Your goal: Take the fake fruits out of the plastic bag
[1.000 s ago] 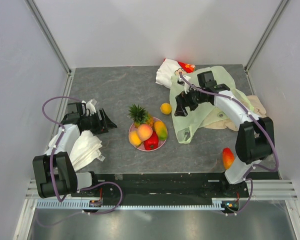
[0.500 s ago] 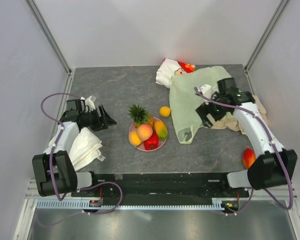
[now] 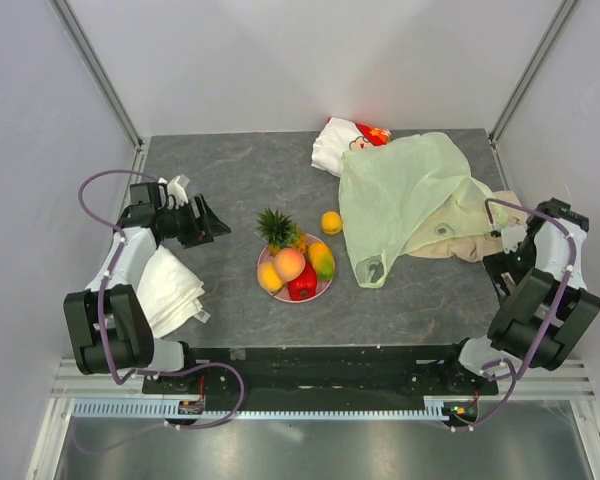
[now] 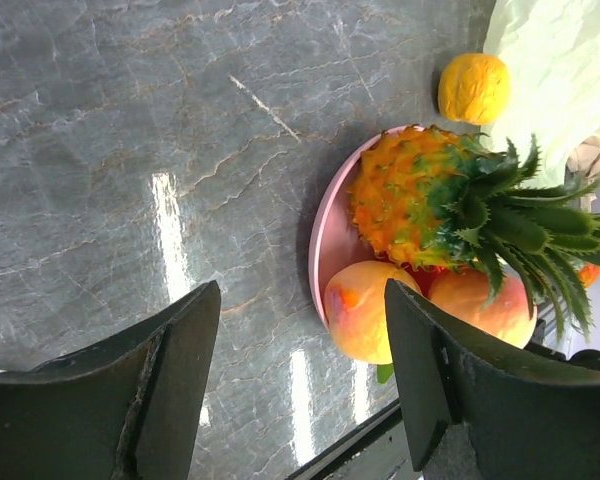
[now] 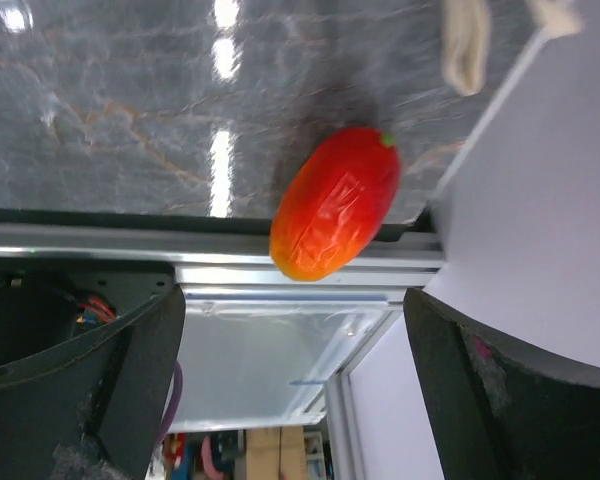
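The pale-green plastic bag (image 3: 400, 195) lies flat at the back right; its edge shows in the left wrist view (image 4: 565, 60). A pineapple (image 3: 275, 228), a peach (image 3: 289, 263) and other fake fruits fill a pink plate (image 3: 323, 290). An orange (image 3: 331, 221) rests between plate and bag. My left gripper (image 3: 208, 220) is open, left of the plate, aimed at the pineapple (image 4: 420, 195). My right gripper (image 3: 502, 275) is open, folded back at the right edge. A red-orange mango (image 5: 335, 200) lies on the table edge ahead of its jaws, hidden in the top view.
A white-and-red printed pouch (image 3: 345, 140) sits behind the bag. A beige cloth (image 3: 465, 245) lies under the bag's right side. A white cloth (image 3: 170, 290) is beneath the left arm. Walls close in on both sides, and the metal rail (image 5: 310, 265) runs along the near edge.
The right arm swung off the bag and folded back to the right edge, now covering the red-orange mango from above. The bag stayed flat. The left gripper shifted slightly away.
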Robot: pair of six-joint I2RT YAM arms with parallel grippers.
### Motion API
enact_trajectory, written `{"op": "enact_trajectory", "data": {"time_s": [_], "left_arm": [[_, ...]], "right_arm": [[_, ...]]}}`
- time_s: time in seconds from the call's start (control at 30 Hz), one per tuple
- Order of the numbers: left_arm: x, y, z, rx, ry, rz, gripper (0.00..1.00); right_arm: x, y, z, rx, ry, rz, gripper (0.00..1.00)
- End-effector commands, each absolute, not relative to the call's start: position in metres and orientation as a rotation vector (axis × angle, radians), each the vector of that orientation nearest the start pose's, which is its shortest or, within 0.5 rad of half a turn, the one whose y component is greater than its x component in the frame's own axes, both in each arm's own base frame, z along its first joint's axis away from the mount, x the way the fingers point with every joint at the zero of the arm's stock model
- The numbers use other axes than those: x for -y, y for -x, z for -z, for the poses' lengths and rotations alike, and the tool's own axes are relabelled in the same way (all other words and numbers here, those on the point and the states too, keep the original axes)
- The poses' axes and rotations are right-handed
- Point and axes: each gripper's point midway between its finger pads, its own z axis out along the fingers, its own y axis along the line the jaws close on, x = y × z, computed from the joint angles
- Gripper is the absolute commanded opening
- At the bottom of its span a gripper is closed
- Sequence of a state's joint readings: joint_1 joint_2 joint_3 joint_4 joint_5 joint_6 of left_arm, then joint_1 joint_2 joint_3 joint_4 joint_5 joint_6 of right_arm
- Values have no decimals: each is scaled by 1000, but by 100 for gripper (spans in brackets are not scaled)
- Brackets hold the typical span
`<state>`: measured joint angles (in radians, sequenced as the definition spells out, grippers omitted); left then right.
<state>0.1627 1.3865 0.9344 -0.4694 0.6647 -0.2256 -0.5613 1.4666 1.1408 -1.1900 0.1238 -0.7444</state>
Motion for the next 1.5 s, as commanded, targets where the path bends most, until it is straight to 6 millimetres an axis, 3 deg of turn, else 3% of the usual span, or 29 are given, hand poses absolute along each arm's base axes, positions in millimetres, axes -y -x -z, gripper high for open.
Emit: {"op": "enact_trajectory", "data": {"time_s": [0.0,0.07,0.17,0.33,0.43,0.47,0.53,0.57,0.67,0.7,0.73,0.8,0.83,0.87,0.9,0.97,1.03,1.07,1.13,1.17,1.2,1.23,1.3,1.4,1.47], "left_arm": [[61,-333,-134,-2386,156,848,74],[60,-333,-136,-2388,148,839,74],[60,-331,-137,-2390,138,831,74],[60,-324,-135,-2386,139,818,74],[60,-319,-133,-2388,141,814,74],[60,-318,-132,-2387,140,814,74],[61,-316,-134,-2384,138,815,74],[61,-315,-134,-2385,139,813,74],[60,-314,-132,-2388,137,804,74],[59,-314,-133,-2385,131,799,74],[59,-315,-133,-2384,129,792,74],[58,-316,-133,-2381,121,782,74],[57,-316,-133,-2380,118,778,74],[57,-316,-133,-2379,114,776,74],[56,-316,-134,-2376,113,765,74],[56,-313,-134,-2381,118,764,74],[56,-311,-136,-2381,118,764,74],[57,-311,-137,-2379,111,763,74],[56,-308,-135,-2384,115,761,74],[56,-308,-135,-2384,119,760,74],[57,-307,-134,-2385,115,764,74],[57,-307,-135,-2382,112,763,74],[57,-306,-136,-2380,113,760,74],[56,-304,-136,-2377,109,751,74],[54,-302,-137,-2378,105,745,74]], "right_arm": [[161,-135,-85,-3260,320,251,98],[157,-118,-68,-3326,331,226,95],[154,-110,-57,-3341,312,249,93],[164,-109,-41,-3344,370,322,92],[168,-116,-31,-3331,402,322,78],[168,-119,-29,-3325,411,310,64],[167,-133,-33,-3282,402,259,51],[167,-144,-40,-3243,406,250,42],[139,-174,-64,-3102,547,142,35],[124,-175,-74,-3074,615,73,35],[89,-193,-88,-2936,735,-39,35],[46,-207,-114,-2774,908,-150,35],[5,-215,-129,-2610,1060,-238,36],[-15,-225,-139,-2508,1109,-262,38],[-48,-227,-145,-2434,1159,-318,39],[-87,-243,-159,-2322,1146,-428,39],[-128,-245,-155,-2353,1119,-603,38],[-148,-258,-166,-2300,1100,-672,38],[-182,-264,-165,-2312,1055,-814,38],[-199,-273,-173,-2308,973,-876,39],[-218,-268,-177,-2294,976,-965,39],[-228,-270,-170,-2322,954,-1022,40],[-251,-274,-176,-2311,903,-1128,40],[-285,-272,-158,-2344,948,-1222,41],[-295,-277,-158,-2346,951,-1251,41]]}}
